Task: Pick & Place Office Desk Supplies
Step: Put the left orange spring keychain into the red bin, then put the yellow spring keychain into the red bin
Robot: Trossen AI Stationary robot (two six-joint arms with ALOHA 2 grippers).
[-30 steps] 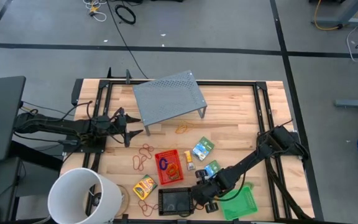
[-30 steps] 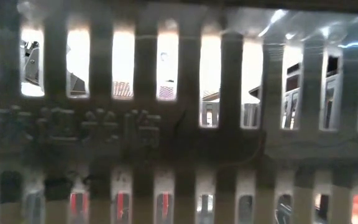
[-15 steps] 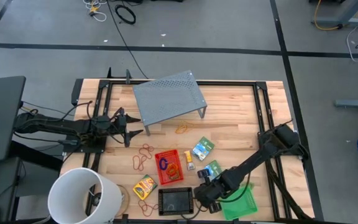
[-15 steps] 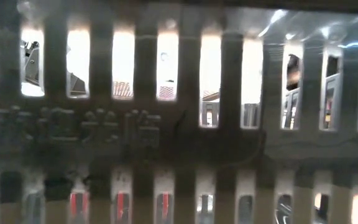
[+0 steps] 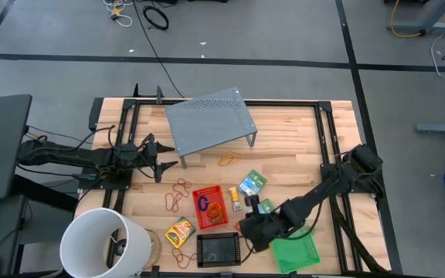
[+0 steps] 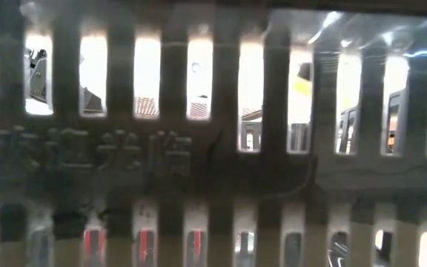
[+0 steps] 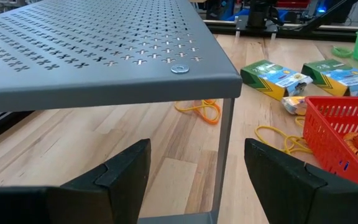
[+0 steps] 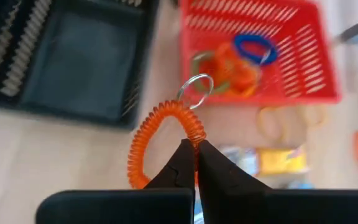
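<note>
A light wooden table is carrying everything. A grey metal riser is standing toward its back edge. In front of the riser, loose rubber bands are lying on the wood, with more to the front-left. A red tray is sitting farther forward, a black tray in front of that, and a green tray at the front right. A crayon box is lying front-left of the riser, two teal packets front-right.

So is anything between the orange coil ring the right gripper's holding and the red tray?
Nothing visible does. The right gripper is shut on the orange coil ring, held above bare wood beside the black tray, with the red tray just beyond.
</note>
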